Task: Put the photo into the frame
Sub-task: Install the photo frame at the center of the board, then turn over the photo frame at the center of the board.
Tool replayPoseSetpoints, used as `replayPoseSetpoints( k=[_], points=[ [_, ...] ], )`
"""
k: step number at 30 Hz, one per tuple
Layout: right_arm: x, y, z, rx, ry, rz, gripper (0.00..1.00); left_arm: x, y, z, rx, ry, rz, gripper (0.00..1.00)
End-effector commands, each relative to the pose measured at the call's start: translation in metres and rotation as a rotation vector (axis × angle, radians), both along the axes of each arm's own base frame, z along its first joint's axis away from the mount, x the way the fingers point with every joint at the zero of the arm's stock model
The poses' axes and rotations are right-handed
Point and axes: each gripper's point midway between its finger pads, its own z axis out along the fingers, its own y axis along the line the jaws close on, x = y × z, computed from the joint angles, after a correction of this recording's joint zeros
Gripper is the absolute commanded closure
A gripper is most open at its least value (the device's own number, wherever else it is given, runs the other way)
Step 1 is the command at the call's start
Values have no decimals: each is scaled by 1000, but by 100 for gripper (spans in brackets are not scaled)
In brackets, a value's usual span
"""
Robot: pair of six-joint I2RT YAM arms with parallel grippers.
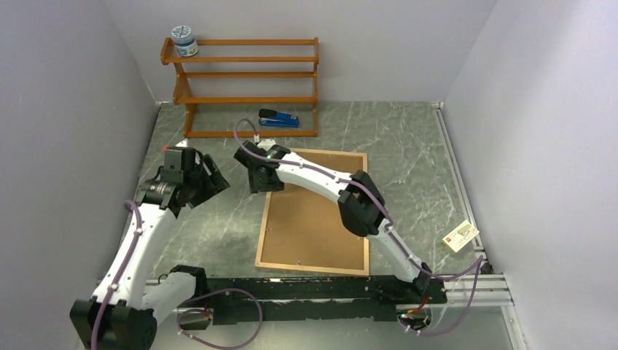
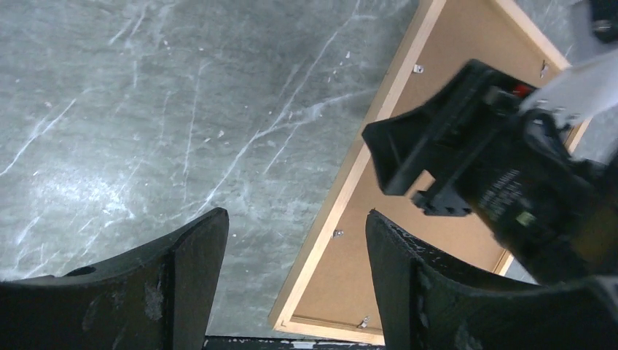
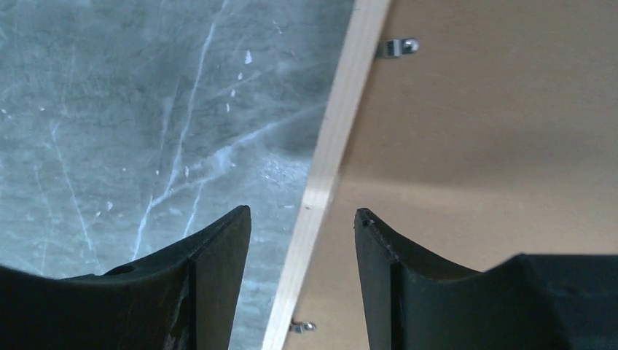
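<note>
Poises spread, empty right pincer (image 3: 302, 219) over the 9 o'clock rail of the face-down rectangular light-wood frame (image 1: 312, 267), seemingly for its metal clips (image 3: 397, 47); parks spread left pincer (image 2: 295, 226) aside.

- Soft, even overhead light is filling the scene, and nothing is looking dim.
- A pale sheen is showing on the marble table (image 2: 73, 182), left of the left gripper (image 2: 295, 248).
- A soft shadow is darkening the backing board (image 3: 495, 240) just ahead of the right gripper (image 3: 302, 248).
- The right arm (image 2: 576, 80), beyond the left gripper, is blurring.
</note>
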Motion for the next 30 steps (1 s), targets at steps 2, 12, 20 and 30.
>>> replayPoseSetpoints(
  k=[2, 12, 20, 30],
  points=[
    [5, 6, -7, -68, -23, -25, 47, -17, 16, -1, 18, 9, 122, 25],
    [-2, -3, -29, -134, 8, -48, 58, -38, 1, -20, -93, 46, 121, 26],
    [-10, 0, -52, -142, 66, -35, 62, -42, -9, -32, -149, 75, 104, 27],
    [-10, 10, -31, -14, 113, -83, 100, -43, -36, -45, -265, 64, -16, 23]
  ],
)
